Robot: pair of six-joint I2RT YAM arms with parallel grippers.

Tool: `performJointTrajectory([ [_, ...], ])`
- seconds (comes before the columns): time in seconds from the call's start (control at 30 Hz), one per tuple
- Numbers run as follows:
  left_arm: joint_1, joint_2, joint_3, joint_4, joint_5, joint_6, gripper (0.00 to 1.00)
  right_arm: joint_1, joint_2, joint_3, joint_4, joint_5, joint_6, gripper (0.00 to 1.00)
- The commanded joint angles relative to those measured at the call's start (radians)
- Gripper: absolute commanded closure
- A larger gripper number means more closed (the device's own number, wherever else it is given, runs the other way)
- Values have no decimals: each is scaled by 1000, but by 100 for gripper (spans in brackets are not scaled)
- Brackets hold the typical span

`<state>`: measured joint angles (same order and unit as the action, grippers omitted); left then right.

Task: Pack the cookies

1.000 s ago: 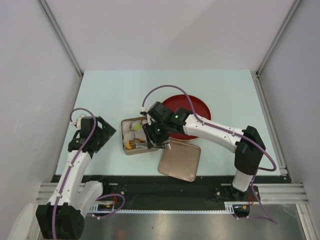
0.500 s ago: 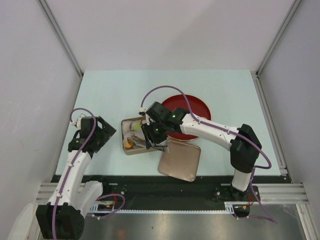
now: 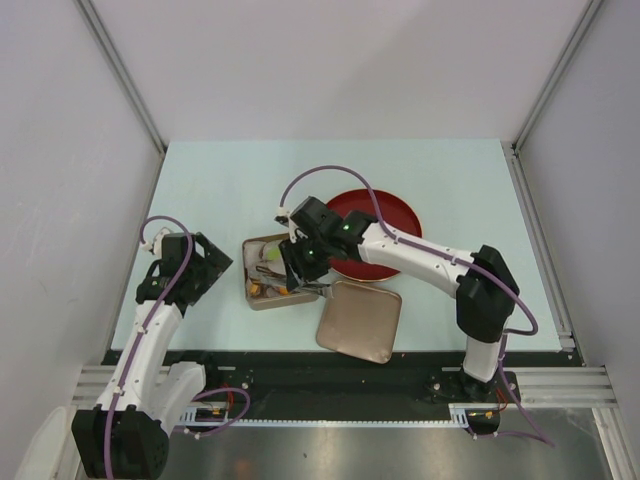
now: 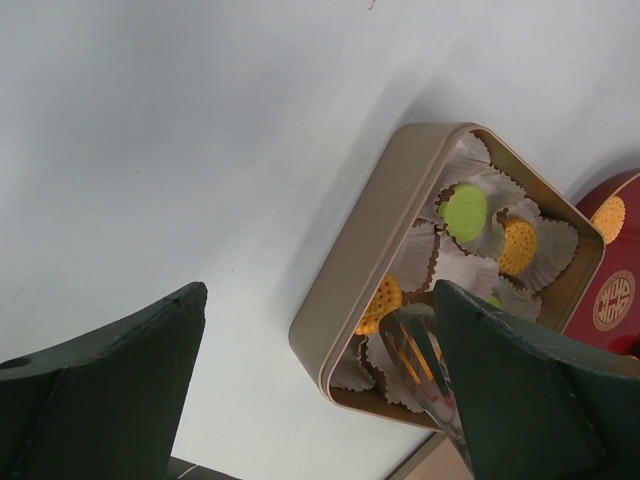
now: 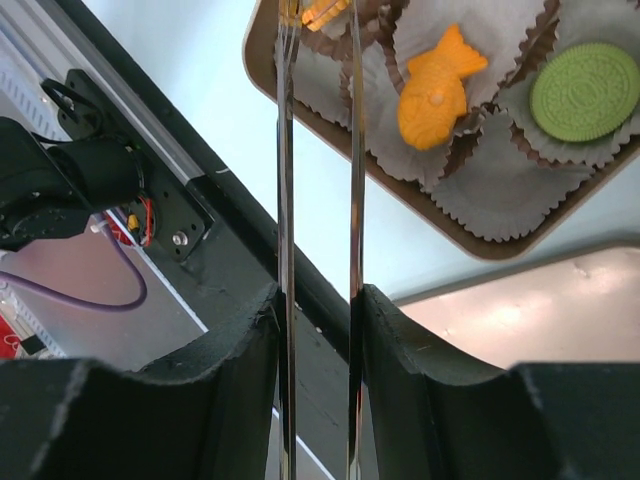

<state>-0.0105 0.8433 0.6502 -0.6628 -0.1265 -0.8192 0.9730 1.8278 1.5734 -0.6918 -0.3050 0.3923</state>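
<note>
Top view: the right gripper (image 3: 303,262) hangs over the open tin (image 3: 258,300), between the red plate (image 3: 395,212) and the lid (image 3: 360,322), which lies off beside the tin. The left gripper (image 3: 190,265) stands beside the tin, spread wide and empty.

Left wrist: several cookies (image 4: 465,212) sit in paper cups (image 4: 415,262) inside the tin, and at least two lie on the plate (image 4: 628,262).

Right wrist: the right gripper (image 5: 318,320) pinches a pair of tongs (image 5: 285,200) whose tips reach a corner cup with something orange between them. Packing looks partly done, with the lid left to fit.
</note>
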Motion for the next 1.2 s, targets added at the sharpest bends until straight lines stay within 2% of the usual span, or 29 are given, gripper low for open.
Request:
performJointTrajectory([
  [0.0, 7, -4, -6, 28, 5, 17, 0, -2, 22, 68, 38, -36, 10, 59],
  [0.33, 7, -4, -11, 29, 4, 18, 0, -45, 64, 108, 54, -37, 7, 60],
  [0.57, 7, -1, -9, 31, 4, 18, 0, -76, -2, 120, 46, -22, 5, 60],
  [1.17, 7, 8, -14, 38, 4, 15, 0, -34, -127, -84, -11, -28, -20, 61],
])
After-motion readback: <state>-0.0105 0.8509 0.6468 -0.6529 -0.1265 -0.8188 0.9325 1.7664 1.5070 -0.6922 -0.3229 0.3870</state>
